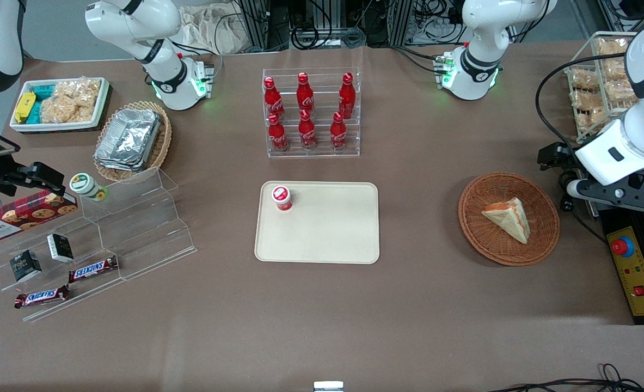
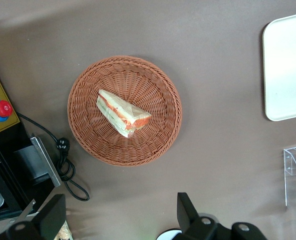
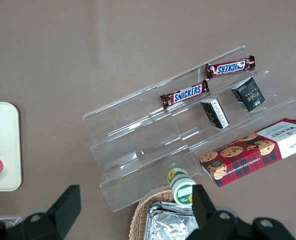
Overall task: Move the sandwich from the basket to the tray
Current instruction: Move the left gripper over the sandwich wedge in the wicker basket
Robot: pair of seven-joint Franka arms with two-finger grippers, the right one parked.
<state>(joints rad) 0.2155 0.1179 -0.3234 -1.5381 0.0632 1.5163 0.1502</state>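
- Upper edge of the front frame, at the parked arm's end: a white bin (image 1: pixel 103 92) of bagged snacks sat beside a tan wicker basket (image 1: pixel 161 147) stacked with foil trays (image 1: pixel 128 139).
- Lower down in the frame, a clear stepped stand (image 1: pixel 142 218) carried two Snickers bars (image 1: pixel 93 268) and a cookie box (image 1: pixel 25 215).
- Upper middle: a clear rack (image 1: pixel 312 149) held six red bottles, all upright.
- Dead centre of the frame lay the tray (image 1: pixel 332 234), flat on the table (image 1: pixel 322 316), with one red-capped bottle (image 1: pixel 282 197) standing in its corner.
- Toward the working arm's end, well apart from the tray, sat the basket (image 1: pixel 474 228), and the sandwich (image 1: pixel 509 218) was lying inside it on its side, filling edge showing red and orange.
- And the claw (image 2: pixel 120 222): it hung above the table just beside the basket, fingers (image 2: pixel 187 210) spread wide with nothing between them, not touching the sandwich.
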